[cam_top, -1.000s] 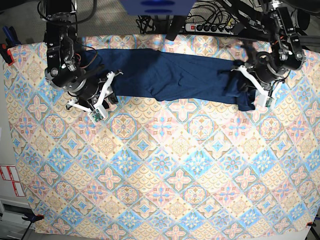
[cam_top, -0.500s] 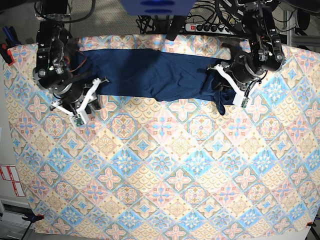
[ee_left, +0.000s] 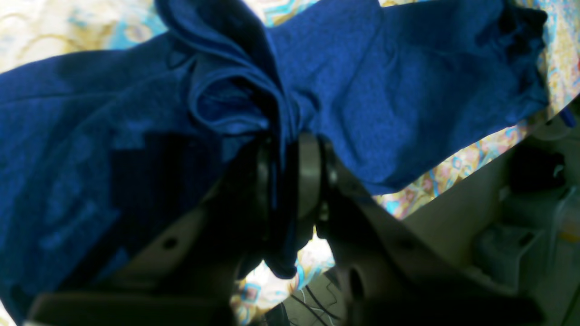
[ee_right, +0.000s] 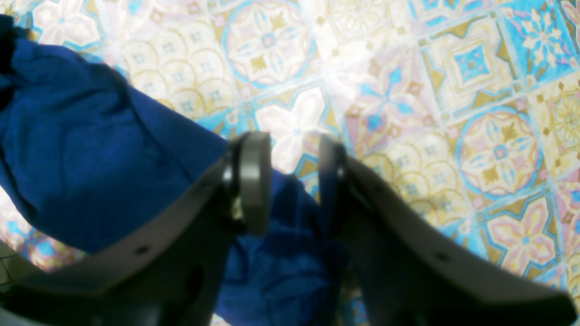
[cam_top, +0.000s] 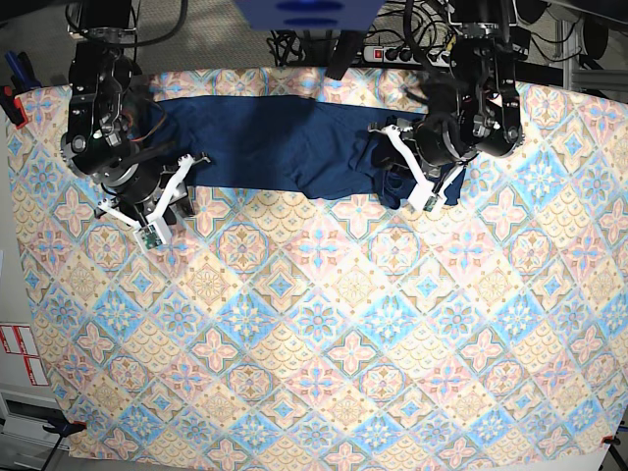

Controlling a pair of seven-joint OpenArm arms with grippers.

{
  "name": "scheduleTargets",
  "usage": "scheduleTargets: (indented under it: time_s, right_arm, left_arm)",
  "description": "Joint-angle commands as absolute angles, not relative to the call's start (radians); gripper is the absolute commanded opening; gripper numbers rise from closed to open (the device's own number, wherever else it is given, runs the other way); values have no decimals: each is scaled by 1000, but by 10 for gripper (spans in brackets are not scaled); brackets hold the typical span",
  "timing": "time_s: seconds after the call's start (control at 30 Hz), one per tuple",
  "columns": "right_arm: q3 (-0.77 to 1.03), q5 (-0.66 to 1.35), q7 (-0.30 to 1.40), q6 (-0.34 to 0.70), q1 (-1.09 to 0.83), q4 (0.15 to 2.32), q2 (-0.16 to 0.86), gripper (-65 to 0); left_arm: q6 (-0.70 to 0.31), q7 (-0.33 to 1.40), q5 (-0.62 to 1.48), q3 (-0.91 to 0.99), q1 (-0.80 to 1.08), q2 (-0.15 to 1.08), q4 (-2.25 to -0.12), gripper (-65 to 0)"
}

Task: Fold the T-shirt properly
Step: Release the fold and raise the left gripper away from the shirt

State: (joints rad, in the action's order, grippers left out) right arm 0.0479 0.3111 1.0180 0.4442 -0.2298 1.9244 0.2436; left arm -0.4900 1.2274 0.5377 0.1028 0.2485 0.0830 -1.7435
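Shirt: the plain dark navy-blue long-sleeved knit T-shirt (cam_top: 294, 142) lies stretched as a long band across the far part of the worktop, on the pastel tile-patterned tablecloth (cam_top: 314, 334). Its end on the base view's right is bunched up and lifted.

Left claw (ee_left: 287, 174) is pinched narrow on a gathered fold of that navy fabric, cloth squeezed between its fingers (ee_left: 309, 174) and draping to both sides (clear in the left wrist view). In the base view this claw (cam_top: 412, 172) sits over the shirt's right-hand end, toward the middle of the band.

Right claw (ee_right: 294, 181) stands partly parted with nothing between its fingers (ee_right: 254, 181); navy cloth lies beside and below it, and whether it touches I cannot tell. In the base view it (cam_top: 162, 211) hovers at the shirt's other end, just off the near edge of the cloth.

Step, as I judge it: folding one end or sleeve inward over the body. Next move calls for laying the held fold flat on the body and opening the left claw, without dragging the lower layer.

Room: broad open cloth on the near side for both arms. The far edge is tight (cables and a black power strip (cam_top: 407, 54) just beyond the tablecloth).
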Motion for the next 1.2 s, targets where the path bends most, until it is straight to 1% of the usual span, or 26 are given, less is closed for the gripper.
scheduleTargets:
  time_s: [0.0,0.23,0.27,0.33,0.43,0.47,0.5,0.57,0.63,0.7,0.8,0.9,1.0,1.17]
  right_arm:
    - [64,318,998,444,-220,1945,252,-475]
    - [74,318,998,444,-220,1945,252,-475]
    - [74,318,998,444,-220,1945,252,-475]
    - [74,318,998,444,-220,1945,252,-475]
    - [74,318,998,444,-220,1945,252,-474]
    - [74,318,998,444,-220,1945,252,-474]
    - [74,318,998,444,-220,1945,252,-474]
    - [74,318,998,444,-220,1945,252,-474]
    - [74,318,998,444,-220,1945,252,-474]
    - [74,318,998,444,-220,1945,252,-474]
    - [76,318,998,444,-220,1942,254,-474]
    - [102,318,1001,444,-220,1929,283,-473]
    - [131,320,1006,444,-220,1882,288,-468]
    - [183,321,1067,444,-223,1753,286,-396]
  left_arm:
    - [-493,1216,556,81,243,84,-1751,-650]
    - [-493,1224,555,50,223,84,-1744,-650]
    - [-493,1224,561,50,222,84,-1748,-638]
    - [-493,1224,562,50,222,88,-1758,-576]
    - [-493,1224,562,51,228,93,-1799,-431]
    - [-493,1225,564,50,231,111,-1821,-382]
    - [-493,1225,567,50,232,120,-1844,-346]
    - [-495,1225,598,59,251,137,-1885,-285]
    - [-495,1225,661,85,260,179,-1943,-249]
    - [-495,1225,730,124,275,214,-1962,-247]
    - [-495,1225,777,209,285,272,-1954,-254]
    - [-495,1218,774,311,302,306,-1943,-263]
    - [-495,1221,771,390,305,331,-1934,-277]
    - [-495,1218,771,437,302,357,-1868,-311]
